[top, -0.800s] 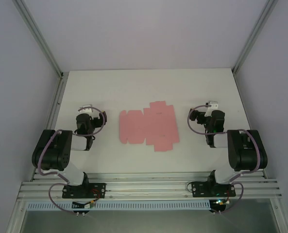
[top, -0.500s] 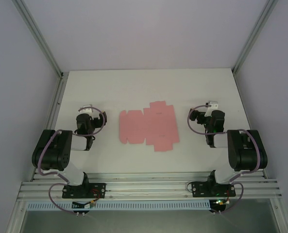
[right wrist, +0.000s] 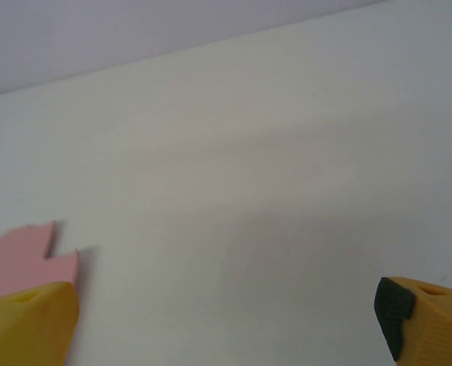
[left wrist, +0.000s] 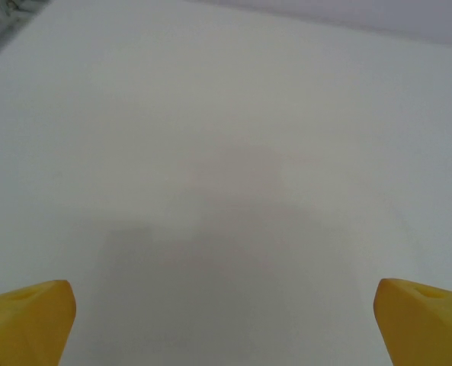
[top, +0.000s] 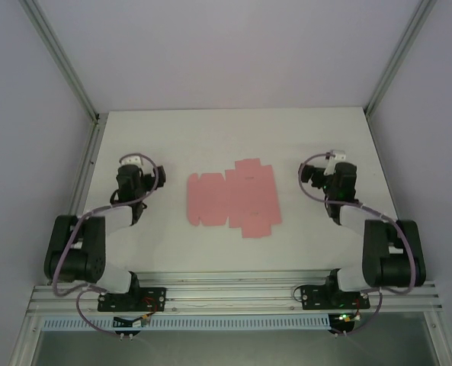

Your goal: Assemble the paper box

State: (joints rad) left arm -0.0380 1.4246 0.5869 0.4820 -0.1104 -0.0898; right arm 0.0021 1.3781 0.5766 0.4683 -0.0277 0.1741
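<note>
Two arms flank a white table, and between them lies the paper box, not yet folded. It is a flat pink sheet with tabbed flaps, spread on the tabletop roughly midway between the arms.

The left gripper hangs to the left of the sheet, well apart from it. Seen from its own wrist, the left gripper is spread wide, its yellow fingertips out at the bottom corners with bare white table between them and nothing held.

The right gripper hangs on the opposite side, near the sheet's right edge but clear of it from above. From its wrist the right gripper is just as wide and holds nothing. A notched corner of the paper box pokes in just above the left yellow fingertip (from that low angle I cannot tell whether they touch).
</note>
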